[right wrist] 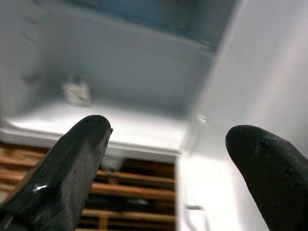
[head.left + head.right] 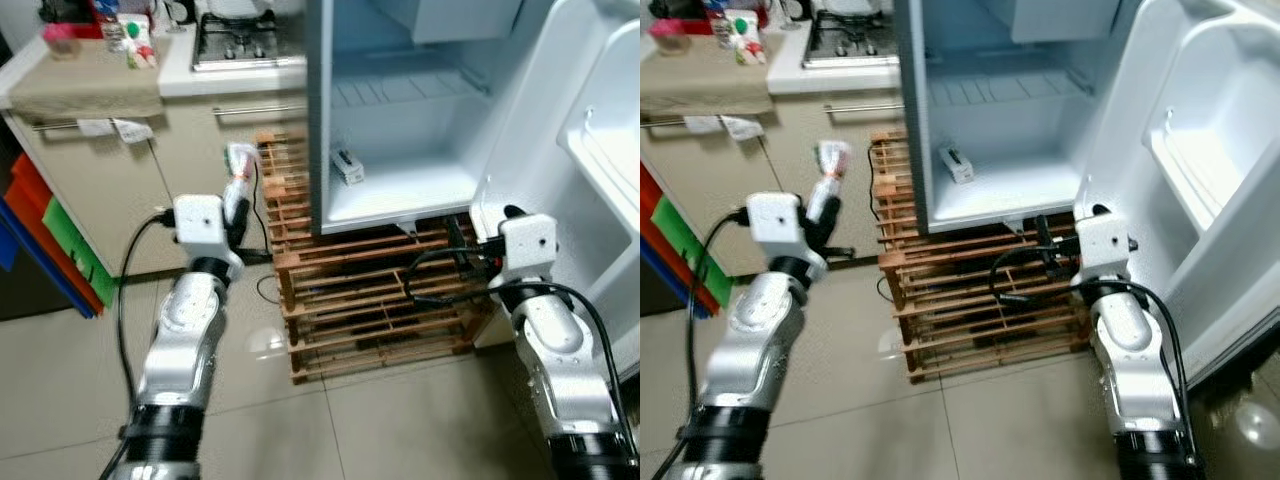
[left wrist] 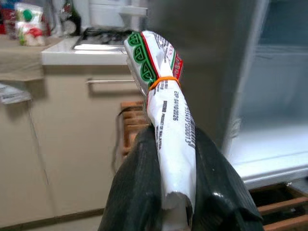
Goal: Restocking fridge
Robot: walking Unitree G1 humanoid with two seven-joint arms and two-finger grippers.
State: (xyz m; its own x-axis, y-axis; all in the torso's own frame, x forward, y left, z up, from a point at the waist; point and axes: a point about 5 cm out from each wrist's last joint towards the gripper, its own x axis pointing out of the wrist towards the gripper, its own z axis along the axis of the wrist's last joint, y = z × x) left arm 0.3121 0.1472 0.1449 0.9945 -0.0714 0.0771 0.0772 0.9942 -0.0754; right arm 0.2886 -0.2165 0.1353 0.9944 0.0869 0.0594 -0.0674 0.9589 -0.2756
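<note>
Clenching a rolled white printed packet bound by an orange band (image 3: 171, 120) upright, the left tool (image 3: 175, 192) sits left of the open white fridge (image 2: 400, 190), while the right tool (image 1: 163, 163), fingers spread empty, faces its interior.

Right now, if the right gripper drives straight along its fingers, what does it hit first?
Probably the fridge's bottom shelf. The right gripper is open, holds nothing and aims into the open fridge beside the door. The small box sits off to one side. Depth is unclear.

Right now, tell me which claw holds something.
The left claw: its fingers clamp a rolled white packet with an orange band. The right claw is open, empty, near the fridge.
</note>
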